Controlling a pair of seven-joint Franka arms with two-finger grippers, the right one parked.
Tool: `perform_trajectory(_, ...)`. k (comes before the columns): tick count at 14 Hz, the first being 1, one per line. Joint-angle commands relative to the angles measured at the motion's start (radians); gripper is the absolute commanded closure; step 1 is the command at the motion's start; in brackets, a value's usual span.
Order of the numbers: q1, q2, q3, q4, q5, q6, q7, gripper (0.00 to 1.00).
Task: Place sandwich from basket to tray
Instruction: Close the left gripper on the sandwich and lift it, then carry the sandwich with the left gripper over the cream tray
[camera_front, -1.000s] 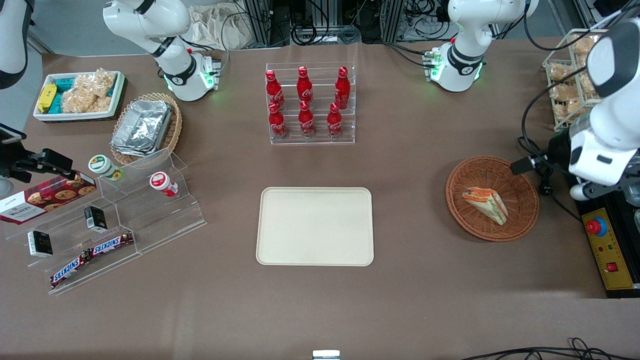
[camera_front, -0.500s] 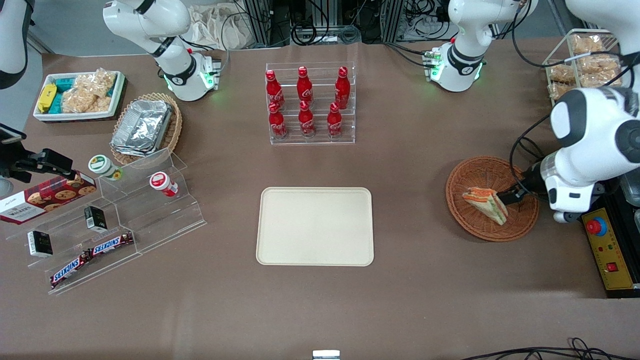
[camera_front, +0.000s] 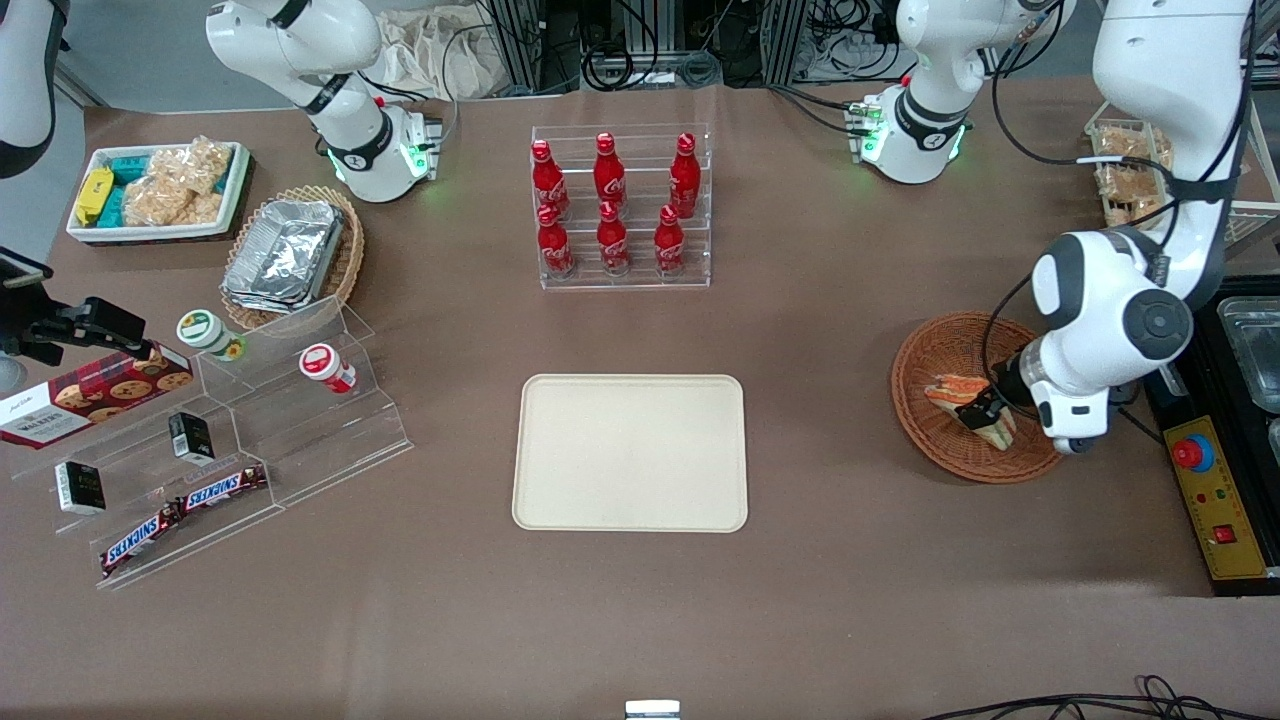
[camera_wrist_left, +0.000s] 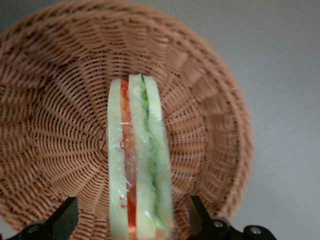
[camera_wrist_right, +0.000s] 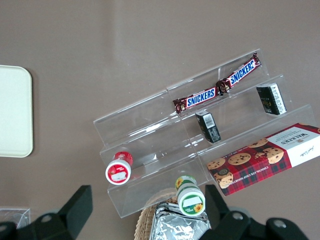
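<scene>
The sandwich (camera_front: 946, 388), a wrapped wedge with orange, green and red layers, lies in the round reddish-brown wicker basket (camera_front: 935, 345) toward the working arm's end of the table. My left gripper (camera_front: 985, 408) hangs low over it, covering its middle. In the left wrist view the sandwich (camera_wrist_left: 137, 160) stands on edge inside the basket (camera_wrist_left: 55, 125), and the gripper (camera_wrist_left: 132, 214) is open, with one of its dark fingers (camera_wrist_left: 67, 217) on each side of the bread and a gap to each. The cream tray (camera_front: 630, 452) lies flat at the table's middle.
An acrylic rack of red bottles (camera_front: 620, 205) stands farther from the front camera than the tray. A control box with a red button (camera_front: 1195, 455) sits beside the basket. A wire rack of snack packets (camera_front: 1130, 170) and a stepped acrylic shelf (camera_front: 230, 430) occupy the table's two ends.
The left arm has swung in from the table's edge over the basket. Its gripper has come down from beside the sandwich to straddle it.
</scene>
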Motion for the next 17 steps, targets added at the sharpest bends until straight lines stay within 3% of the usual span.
perform_trajectory(1,0.000,0.004,0.028,-0.032,0.031,0.045,-0.036,0.06)
perform_trajectory(2,0.000,0.007,0.035,-0.031,0.031,0.053,-0.036,0.35)
perform_trajectory(3,0.000,0.015,0.036,-0.031,0.031,0.060,-0.036,0.74)
perform_trajectory(4,0.000,0.024,0.036,-0.029,0.031,0.072,-0.036,1.00)
perform_trajectory(9,-0.008,-0.031,0.030,0.020,0.032,0.063,-0.014,1.00)
perform_trajectory(11,-0.028,-0.041,0.018,0.128,0.028,-0.075,0.028,1.00)
perform_trajectory(13,-0.062,-0.042,-0.031,0.246,0.028,-0.221,0.030,1.00)
perform_trajectory(17,-0.187,-0.033,-0.105,0.322,0.032,-0.240,-0.057,1.00)
